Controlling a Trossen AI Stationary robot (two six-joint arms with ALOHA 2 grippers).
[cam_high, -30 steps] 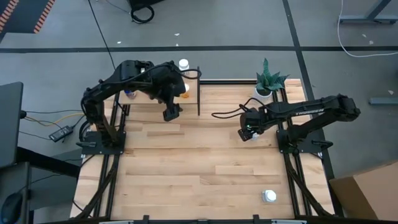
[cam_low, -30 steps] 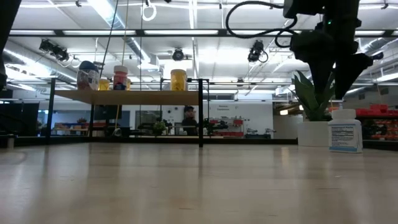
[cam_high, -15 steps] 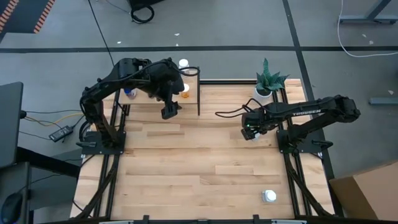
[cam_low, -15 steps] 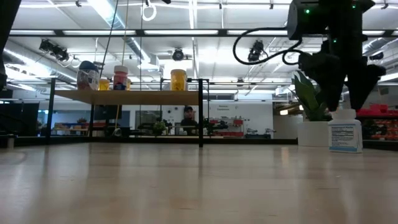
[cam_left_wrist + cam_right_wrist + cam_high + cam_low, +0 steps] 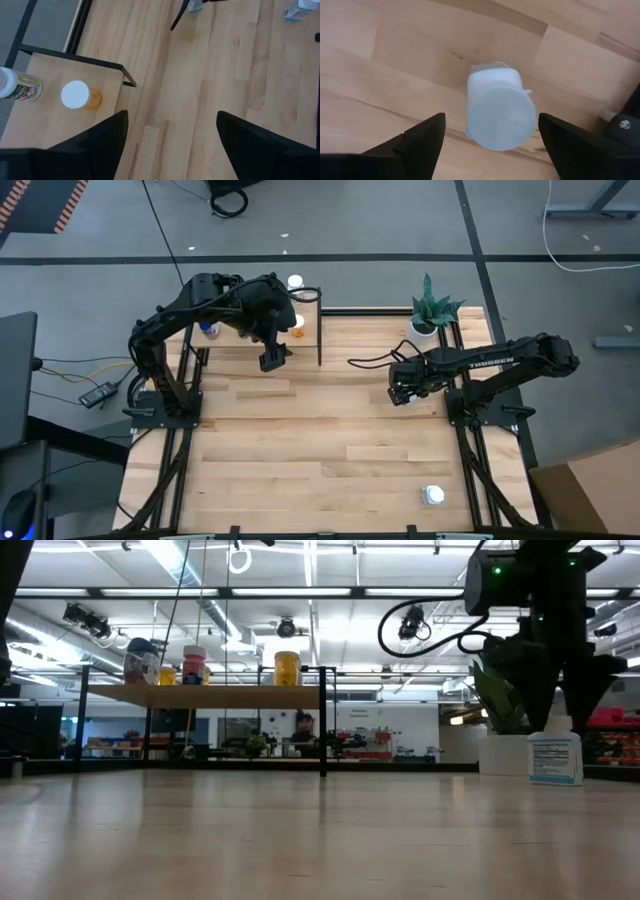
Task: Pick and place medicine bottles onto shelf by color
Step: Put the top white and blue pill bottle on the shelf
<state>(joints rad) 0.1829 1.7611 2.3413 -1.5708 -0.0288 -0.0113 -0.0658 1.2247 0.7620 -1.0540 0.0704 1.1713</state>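
Observation:
A white medicine bottle (image 5: 496,102) with a white cap stands upright on the table at the right (image 5: 555,755). My right gripper (image 5: 557,705) hangs straight above it, pointing down and open. Its fingers stand on either side of the cap without touching it. My left gripper (image 5: 272,358) waits open, high over the right end of the shelf (image 5: 205,695). On the shelf stand several bottles, among them an orange one (image 5: 77,95) near its right end and a wide blue one (image 5: 142,660) at its left.
A potted green plant (image 5: 432,310) stands at the far right corner, just behind the bottle under my right gripper. Another white-capped bottle (image 5: 433,496) stands near the table's front edge on the right. The middle of the tabletop (image 5: 320,440) is bare wood.
My right gripper has come down toward the white bottle and shifted a little toward the table's right edge. It now stands with its fingertips around cap height and has stayed open. The bottle has not moved.

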